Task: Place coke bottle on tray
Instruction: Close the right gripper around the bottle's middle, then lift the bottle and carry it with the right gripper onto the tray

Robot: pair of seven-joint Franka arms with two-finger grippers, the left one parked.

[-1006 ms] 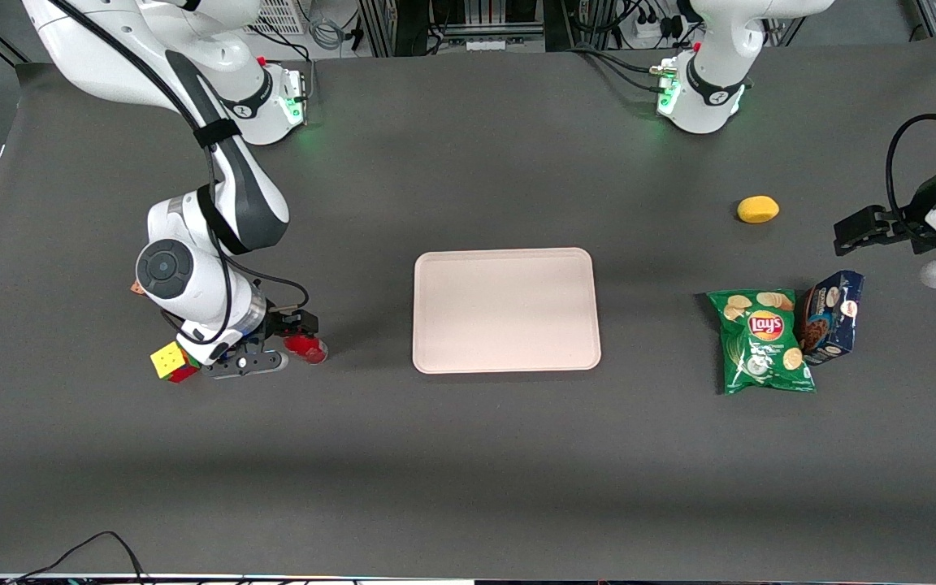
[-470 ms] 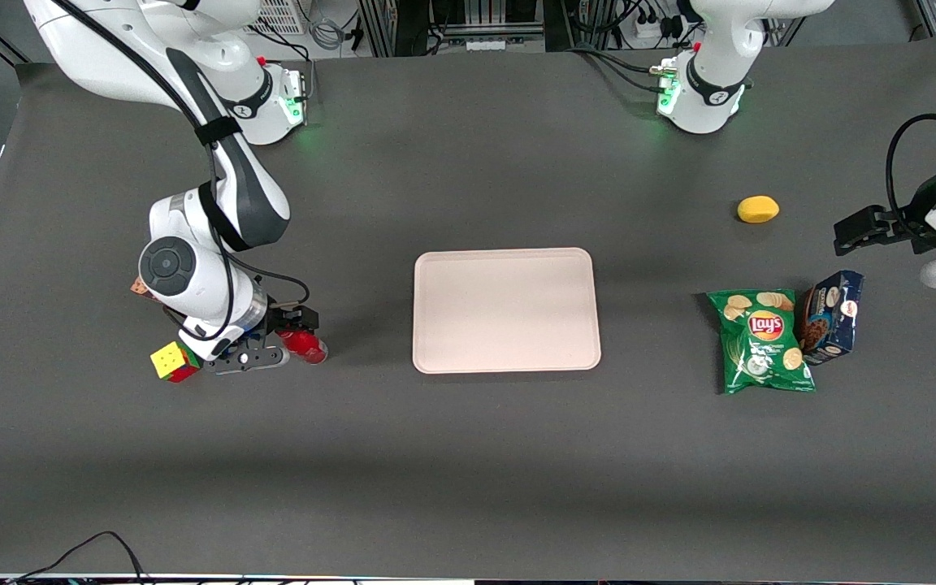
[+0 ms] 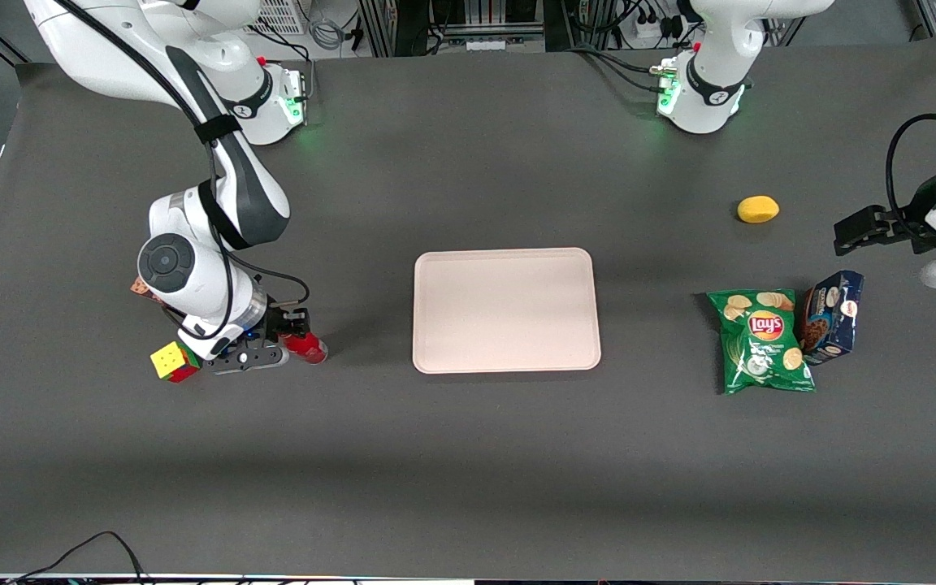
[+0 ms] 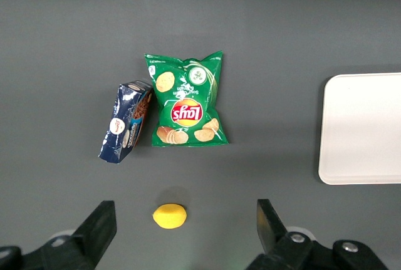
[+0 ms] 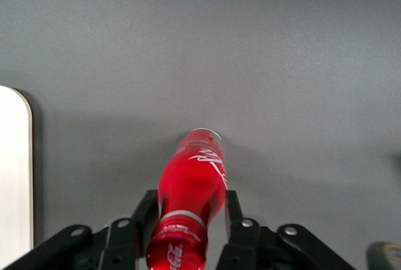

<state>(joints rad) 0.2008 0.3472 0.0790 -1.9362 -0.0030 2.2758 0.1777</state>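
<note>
the gripper (image 3: 288, 337) sits low over the bench (image 3: 468, 455), toward the working arm's end, with its fingers (image 5: 148, 210) closing around the neck of the coke bottle (image 3: 305, 346). in the right wrist view the coke bottle (image 5: 191, 185) tilts away from the gripper (image 5: 188, 220), red cap nearest the camera and its base toward the bench surface. the colourful cube (image 3: 173, 361) lies just beside the gripper, nearer the bench's end. the tray (image 3: 506, 309) rests flat at the middle of the bench, apart from the bottle. toward the parked arm's end lie a green chip bag (image 3: 763, 340), a dark blue box (image 3: 832, 315) touching it, and a yellow lemon (image 3: 758, 209).
</note>
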